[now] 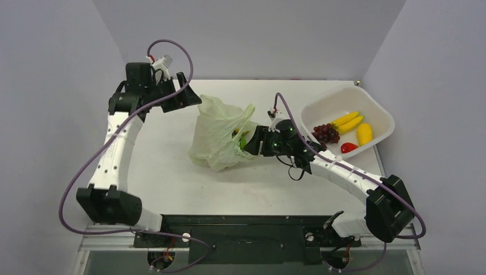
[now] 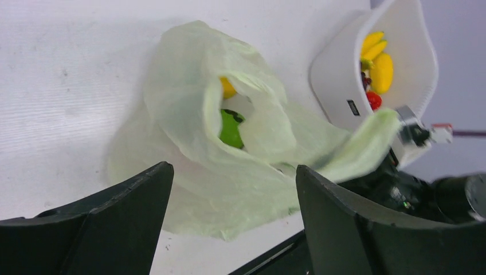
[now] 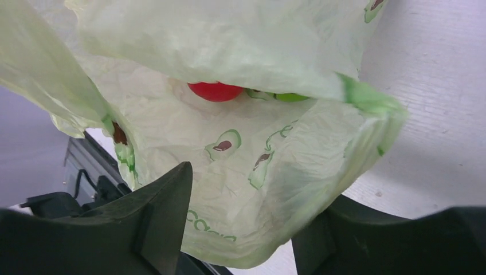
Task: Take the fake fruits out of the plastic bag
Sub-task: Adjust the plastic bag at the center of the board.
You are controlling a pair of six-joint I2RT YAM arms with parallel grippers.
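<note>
The plastic bag (image 1: 218,134) is seen on the table (image 1: 172,175), a little left of the middle, between the two grippers. It is thin, crumpled, pale green and half transparent, and small green-and-brown marks are printed on it. Its mouth is turned toward the right arm. Through the opening, a round green fruit (image 2: 231,130) and a yellow fruit (image 2: 227,87) are seen by the left wrist camera. By the right wrist camera a red fruit (image 3: 216,90) is seen under the upper film, with the green one near it. The white basket (image 1: 329,94) is placed at the far right corner, apart from the bag. In it are lying bananas (image 1: 348,121), grapes (image 1: 326,133), a yellow piece (image 1: 364,133) and a red piece (image 1: 348,148).

The right gripper (image 1: 252,140) is stretched low to the mouth of the bag. Its jaws are spread, and the lower film of the bag is lying between them. The left gripper (image 1: 184,94) is held near the far left edge of the bag, with jaws wide apart and nothing held.
</note>
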